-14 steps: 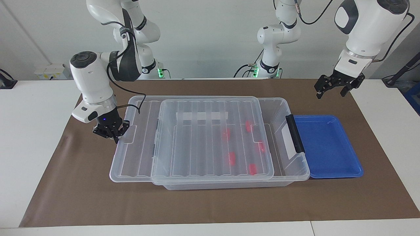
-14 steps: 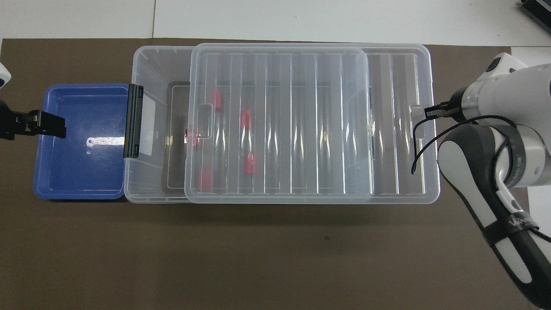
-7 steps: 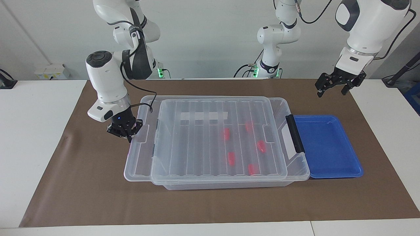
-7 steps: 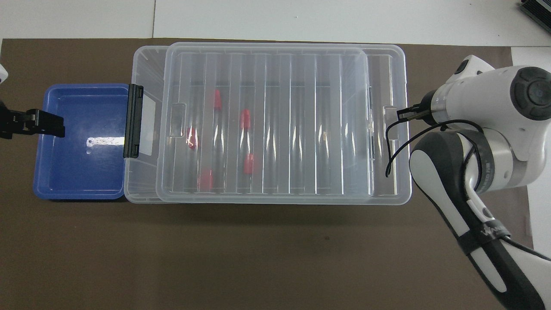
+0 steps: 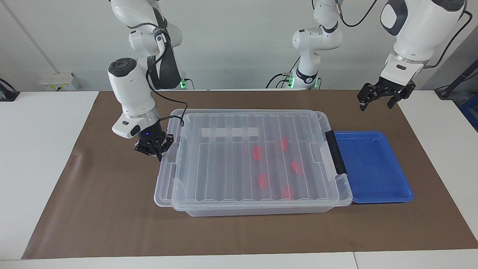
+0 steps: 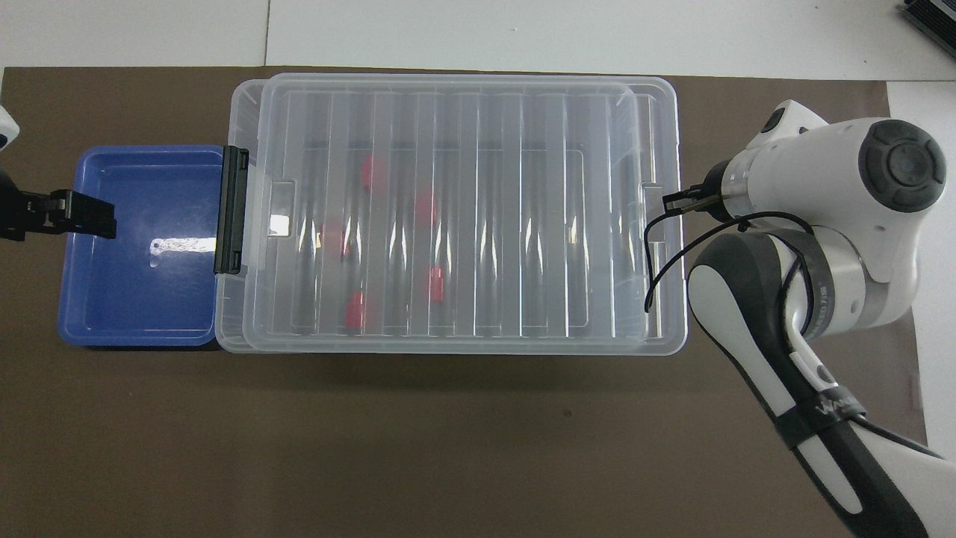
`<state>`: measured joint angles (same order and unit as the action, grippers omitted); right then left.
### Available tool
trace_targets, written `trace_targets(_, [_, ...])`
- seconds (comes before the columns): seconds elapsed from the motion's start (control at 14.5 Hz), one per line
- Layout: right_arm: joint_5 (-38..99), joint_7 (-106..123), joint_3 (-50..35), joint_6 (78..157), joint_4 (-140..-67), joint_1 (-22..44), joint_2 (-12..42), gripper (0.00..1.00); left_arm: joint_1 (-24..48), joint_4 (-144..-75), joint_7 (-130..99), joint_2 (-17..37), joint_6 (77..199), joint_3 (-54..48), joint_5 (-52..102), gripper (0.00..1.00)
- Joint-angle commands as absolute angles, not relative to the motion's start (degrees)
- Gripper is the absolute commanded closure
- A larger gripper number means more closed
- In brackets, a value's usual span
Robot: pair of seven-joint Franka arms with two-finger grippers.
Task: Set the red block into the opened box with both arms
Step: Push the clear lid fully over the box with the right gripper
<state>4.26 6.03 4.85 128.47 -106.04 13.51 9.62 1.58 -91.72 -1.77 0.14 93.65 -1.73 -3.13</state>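
- Red blocks, five of them, are seen lying on the floor of the clear box (image 5: 261,209), all under the ribbed lid (image 5: 239,160); two red blocks sit near the middle, and the rest are spread toward the black handle bar (image 5: 335,152).
- That lid is slid almost fully over the box, with only a thin strip of its edge sticking out at the right arm's end of the table.
- Right gripper (image 5: 156,149) is down at that sticking-out edge, fingertips pinched together on the lid's little tab (image 6: 656,202). Looks pretty snug.
- Left gripper (image 5: 377,99) is held up in the air with its fingers spread apart and nothing between them; in the overhead view it's over the outer edge of the blue tray (image 6: 97,329).
- Blue tray is parked right against the box's handle end, touching it.
- Everything is set on a brown mat (image 5: 112,209) laid over the white table (image 5: 37,149).
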Motion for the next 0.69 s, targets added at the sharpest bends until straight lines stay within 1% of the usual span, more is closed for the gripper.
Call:
trace_targets(0.0, [7.82, 5.36, 4.57, 129.64, -106.0, 13.8, 10.28, 1.0, 2.37, -91.23, -1.58, -0.44, 92.46, -0.7, -2.2, 0.0])
trace_targets(0.62, [7.48, 5.98, 4.75, 129.29, -105.91, 14.15, 10.28, 1.0, 2.37, -91.41, -1.67, -0.7, 92.64, -0.7, -2.2, 0.0])
